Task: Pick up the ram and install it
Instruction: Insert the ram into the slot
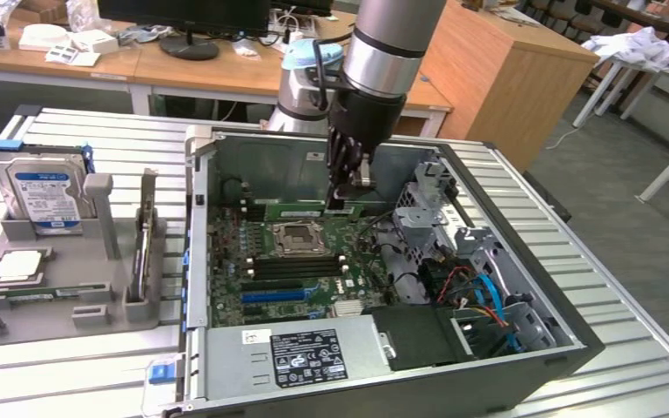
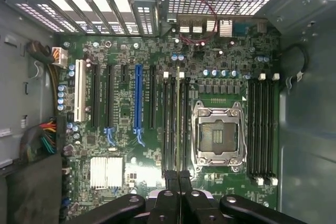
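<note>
Jaws closed on ram [image 2: 178, 121], edge-on over slots [image 2: 167, 124] beside CPU socket [image 2: 217, 135], mid-frame in exterior view. Pickup done; couldn't tell if seated.

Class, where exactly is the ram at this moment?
In the exterior view the ram stands on edge inside the open computer case. It is at the tip of the gripper, above the slots on the CPU socket's near side.

Wooden desks [image 1: 195, 74] stand behind the ribbed metal surface [image 1: 67, 374], one bearing a monitor [image 1: 184, 13]. Grey floor [image 1: 613, 192] lies past its far corner
</note>
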Robot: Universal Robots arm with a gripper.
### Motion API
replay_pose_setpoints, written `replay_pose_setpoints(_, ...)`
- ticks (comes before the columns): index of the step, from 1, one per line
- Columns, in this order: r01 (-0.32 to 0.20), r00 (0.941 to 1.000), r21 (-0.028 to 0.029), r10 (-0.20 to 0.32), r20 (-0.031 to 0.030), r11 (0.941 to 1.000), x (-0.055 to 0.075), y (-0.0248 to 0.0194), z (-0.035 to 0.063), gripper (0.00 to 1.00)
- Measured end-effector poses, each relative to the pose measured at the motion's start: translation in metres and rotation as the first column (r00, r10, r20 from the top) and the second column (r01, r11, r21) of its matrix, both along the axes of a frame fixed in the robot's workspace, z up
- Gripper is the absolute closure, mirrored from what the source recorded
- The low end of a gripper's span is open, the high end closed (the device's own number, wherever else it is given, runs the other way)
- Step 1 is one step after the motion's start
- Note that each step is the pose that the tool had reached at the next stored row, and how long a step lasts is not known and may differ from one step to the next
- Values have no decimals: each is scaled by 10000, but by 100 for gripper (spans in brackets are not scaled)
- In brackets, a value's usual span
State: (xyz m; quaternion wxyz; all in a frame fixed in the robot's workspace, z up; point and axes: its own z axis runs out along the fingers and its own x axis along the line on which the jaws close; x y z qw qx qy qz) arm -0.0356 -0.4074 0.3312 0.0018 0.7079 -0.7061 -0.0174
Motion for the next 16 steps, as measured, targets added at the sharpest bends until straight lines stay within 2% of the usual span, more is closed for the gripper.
replay_pose_setpoints(16, 0, 10000, -1, 0, 0, 10000, 0, 0, -188, 89)
